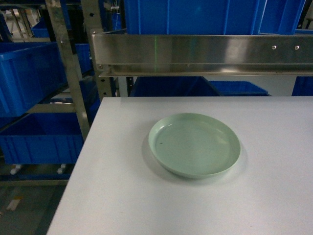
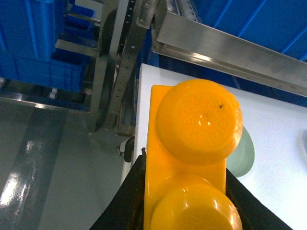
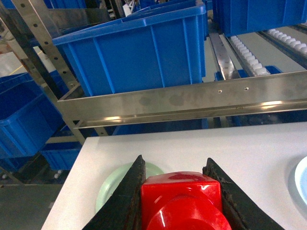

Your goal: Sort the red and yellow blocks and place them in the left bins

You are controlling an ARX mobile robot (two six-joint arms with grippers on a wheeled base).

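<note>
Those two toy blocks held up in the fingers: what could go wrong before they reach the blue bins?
The yellow block sticks far out past the dark fingers, so a bump could tip it loose. The metal rail fronts the blue bin; the red block might strike it going over.

Both claws — left claw [image 2: 184, 211], right claw [image 3: 180, 201] — have black, wedge-shaped, rough-textured fingers.

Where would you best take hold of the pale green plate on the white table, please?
Probably at the raised rim of the pale green plate, one finger inside and one outside, coming from above. It lies flat, shallow and empty on the white table, so only the rim offers purchase.
</note>
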